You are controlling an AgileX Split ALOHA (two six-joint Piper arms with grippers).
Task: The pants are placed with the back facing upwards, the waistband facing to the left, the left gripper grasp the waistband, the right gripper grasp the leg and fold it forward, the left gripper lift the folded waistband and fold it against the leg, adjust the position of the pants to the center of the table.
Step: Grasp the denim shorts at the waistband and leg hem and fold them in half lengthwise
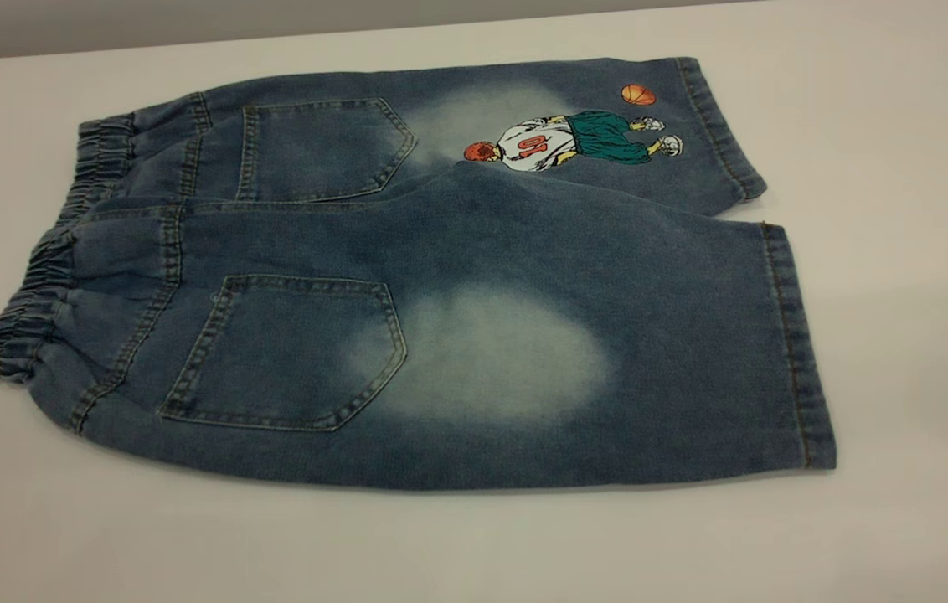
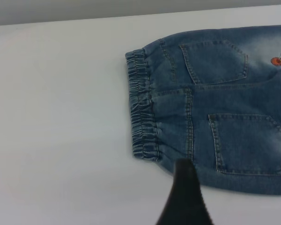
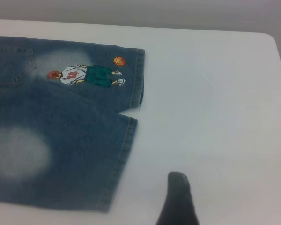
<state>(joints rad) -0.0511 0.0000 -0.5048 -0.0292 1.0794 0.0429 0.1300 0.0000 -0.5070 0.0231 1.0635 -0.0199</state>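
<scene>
The plain denim leg [image 1: 524, 360], with its one large pale faded oval and stitched hem, lay nearest the camera in the exterior view, on the near side of the broad white matte worktop [image 1: 901, 251]. It belonged to one pair of short blue washed-denim pants [image 1: 440, 251], spread flat with the back up and unfolded. The gathered dark blue elastic waistband [image 1: 38, 285] pointed toward the worktop's left edge; the two leg hems pointed toward its right edge. Two patch back pockets showed, one on each half. The second leg, toward the far edge, carried one basketball-player print [image 1: 574, 138] with one orange ball beside it, plus a second paler faded patch.

In the left wrist view one black tapered finger [image 2: 185, 197] of the left tool rose over the worktop just beside the pants' near waistband corner, apart from the cloth as far as could be seen. In the right wrist view one black wedge-shaped finger [image 3: 178, 201] of the right tool stood over bare worktop near the plain leg's hem, not touching it. With only one finger of each tool showing, I could not tell whether either was open or closed.
</scene>
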